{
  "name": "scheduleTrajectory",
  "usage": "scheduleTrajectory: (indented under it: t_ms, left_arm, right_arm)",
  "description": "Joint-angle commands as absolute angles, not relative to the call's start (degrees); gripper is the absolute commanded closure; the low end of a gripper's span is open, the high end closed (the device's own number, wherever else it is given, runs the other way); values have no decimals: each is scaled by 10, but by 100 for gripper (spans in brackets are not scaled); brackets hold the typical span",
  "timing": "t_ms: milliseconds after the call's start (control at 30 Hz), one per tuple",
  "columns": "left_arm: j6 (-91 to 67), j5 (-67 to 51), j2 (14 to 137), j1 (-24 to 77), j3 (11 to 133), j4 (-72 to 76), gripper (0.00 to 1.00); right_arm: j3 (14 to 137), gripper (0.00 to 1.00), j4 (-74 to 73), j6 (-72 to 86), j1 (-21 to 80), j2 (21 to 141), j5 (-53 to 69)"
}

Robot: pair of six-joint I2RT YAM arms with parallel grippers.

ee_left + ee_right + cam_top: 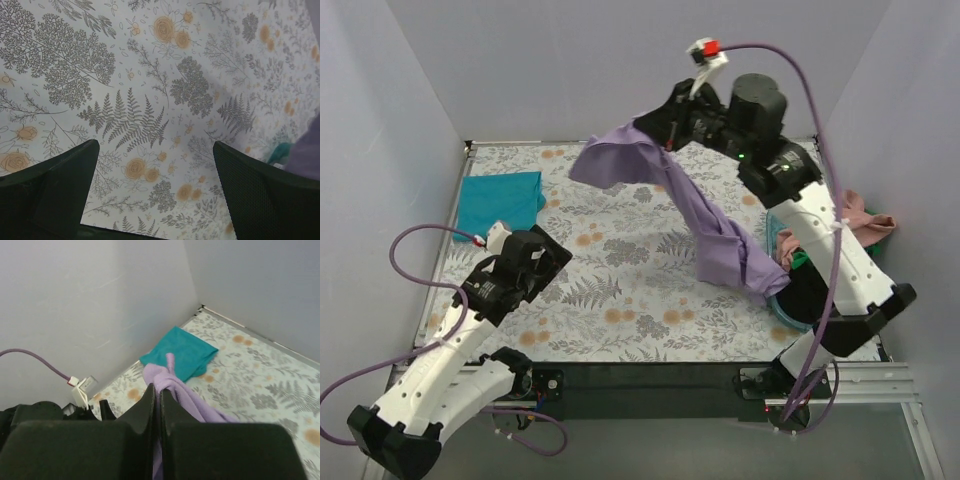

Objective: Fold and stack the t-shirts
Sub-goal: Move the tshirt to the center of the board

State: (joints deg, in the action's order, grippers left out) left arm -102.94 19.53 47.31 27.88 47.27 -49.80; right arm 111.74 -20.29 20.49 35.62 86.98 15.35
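Note:
My right gripper (665,132) is shut on the lavender-purple t-shirt (705,222) and holds it high above the table's back middle; the shirt hangs down to the blue tub at the right. In the right wrist view the purple fabric (186,395) is pinched between my closed fingers (159,392). A folded teal t-shirt (498,199) lies at the back left, also in the right wrist view (183,352). My left gripper (542,255) is open and empty above the floral cloth, its jaws wide apart in the left wrist view (155,190). Salmon-pink (865,213) and green (800,258) shirts sit at the tub.
The grey floral-print cloth (610,290) covers the table. The see-through blue tub (788,312) stands at the right edge, partly hidden by my right arm. White walls close in the left, back and right sides.

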Motion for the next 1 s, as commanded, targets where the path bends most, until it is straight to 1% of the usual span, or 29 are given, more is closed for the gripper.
scheduleTrajectory:
  t_ms: [0,33,67,133,167,233,267,300,367,400,433,467,500,533,567,600,633,700,733,767,800,833,900,933,967]
  left_arm:
    - [-1052,214,418,279,491,-519,2]
    - [-1050,217,412,279,494,-525,2]
    - [-1058,221,407,279,499,-533,2]
    - [-1060,231,396,279,523,-547,2]
    - [-1060,239,392,279,530,-560,2]
    - [-1061,245,387,279,550,-576,2]
    - [-1062,250,385,279,555,-587,2]
    - [-1061,252,383,279,557,-591,2]
    - [-1062,255,379,279,558,-598,2]
    - [-1064,257,377,279,556,-599,2]
    - [-1065,259,376,279,549,-597,2]
    - [-1066,263,374,279,546,-594,2]
    - [-1065,271,374,279,545,-593,2]
    - [-1065,275,376,279,545,-593,2]
    - [-1066,278,381,279,543,-592,2]
    - [-1066,280,385,279,541,-588,2]
    - [-1064,280,390,279,539,-578,2]
    - [-1058,276,413,279,521,-560,2]
    - [-1056,269,424,279,511,-541,2]
    - [-1056,264,436,279,494,-531,2]
    - [-1056,259,470,279,486,-521,2]
    - [-1054,247,488,279,481,-498,2]
    - [-1047,236,532,278,481,-482,2]
    - [-1041,229,572,277,483,-464,2]
    - [-1034,222,589,277,488,-456,2]
  right_arm:
    - [1210,99,-121,173,444,935,76]
    - [1244,99,-133,164,461,983,47]
    - [1335,99,-145,158,477,1008,9]
    - [1402,99,-149,163,504,1060,-49]
    - [1418,99,-140,188,504,1066,-53]
    - [1385,99,-103,206,504,1050,-59]
    - [1364,99,-76,212,504,1038,-87]
    - [1321,99,-70,214,504,1027,-109]
    - [1276,99,-79,199,503,987,-186]
    - [1212,99,-83,200,494,967,-213]
    - [1162,99,-88,204,485,917,-248]
    - [1116,99,-99,210,474,890,-253]
    - [1023,99,-119,234,432,862,-247]
    - [976,99,-142,250,401,813,-197]
    - [924,99,-158,266,330,787,-159]
    - [852,99,-161,277,297,762,-120]
    - [736,99,-156,281,271,725,-73]
    - [626,99,-133,272,227,705,-57]
    - [551,94,-122,253,217,707,-28]
    - [528,88,-113,248,199,714,-11]
    - [515,80,-111,244,192,726,-3]
    - [511,59,-111,240,186,752,32]
    - [522,31,-112,228,182,772,33]
    - [529,7,-119,225,182,776,30]
    - [545,2,-123,223,182,775,25]
